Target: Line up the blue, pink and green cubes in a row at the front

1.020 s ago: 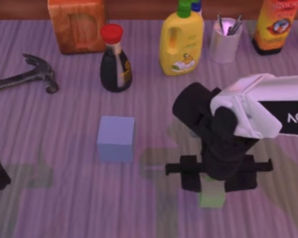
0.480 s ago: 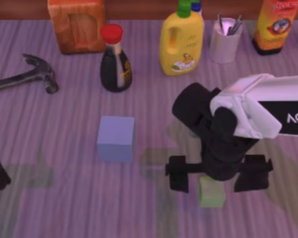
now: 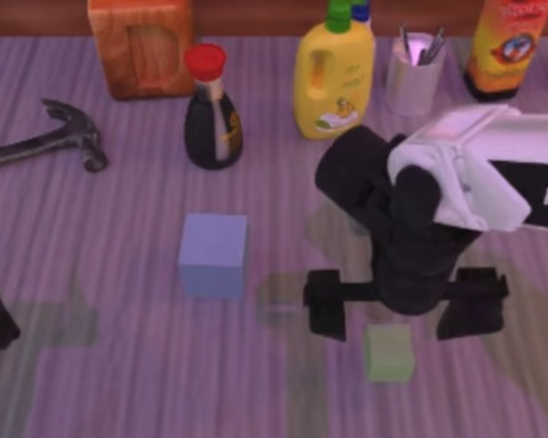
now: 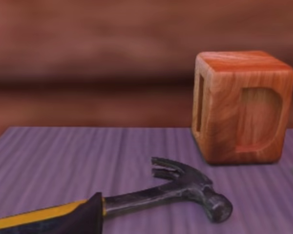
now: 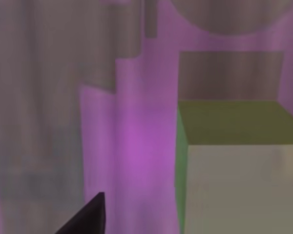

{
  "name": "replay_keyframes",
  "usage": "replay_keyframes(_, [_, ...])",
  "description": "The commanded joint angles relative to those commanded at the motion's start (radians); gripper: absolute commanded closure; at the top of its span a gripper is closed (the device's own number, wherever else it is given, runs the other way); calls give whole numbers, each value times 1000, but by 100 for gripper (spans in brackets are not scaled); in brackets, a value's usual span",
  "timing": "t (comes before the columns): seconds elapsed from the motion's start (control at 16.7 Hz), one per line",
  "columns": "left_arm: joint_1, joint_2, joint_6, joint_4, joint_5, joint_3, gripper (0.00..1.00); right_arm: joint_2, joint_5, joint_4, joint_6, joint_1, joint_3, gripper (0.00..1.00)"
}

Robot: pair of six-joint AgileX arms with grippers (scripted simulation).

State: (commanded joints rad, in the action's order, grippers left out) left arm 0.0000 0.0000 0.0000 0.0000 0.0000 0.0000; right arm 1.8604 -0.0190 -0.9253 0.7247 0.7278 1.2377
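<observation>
Honestly the main risk is the right gripper [image 3: 406, 315] itself: its jaws are spread wide with nothing between them, hanging just above and behind the green cube [image 3: 389, 352], which sits free on the table [image 3: 119, 383] near the front, right of centre. If the arm swings sideways while this low, a finger could clip the cube and knock it out of line. The blue cube [image 3: 214, 255] is also well apart to the left and farther back, so the row could end up crooked if it stays there.

Count: one blue cube, one green cube, and no pink cube visible in any view, possibly hidden under the arm. Also one hammer [image 3: 46, 141], one wooden block [image 3: 142, 46], one soy bottle [image 3: 212, 108]. Left arm's parked at the left edge; can't tell its jaws.
</observation>
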Motion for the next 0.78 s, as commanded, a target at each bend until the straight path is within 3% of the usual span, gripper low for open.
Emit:
replay_keyframes(0.24, [0, 0, 0, 0, 0, 0, 0, -55, 0, -136, -3, 6, 80, 0])
replay_keyframes(0.54, [0, 0, 0, 0, 0, 0, 0, -55, 0, -143, -5, -1, 85, 0])
replay_keyframes(0.78, [0, 0, 0, 0, 0, 0, 0, 41, 3, -188, -74, -88, 199, 0])
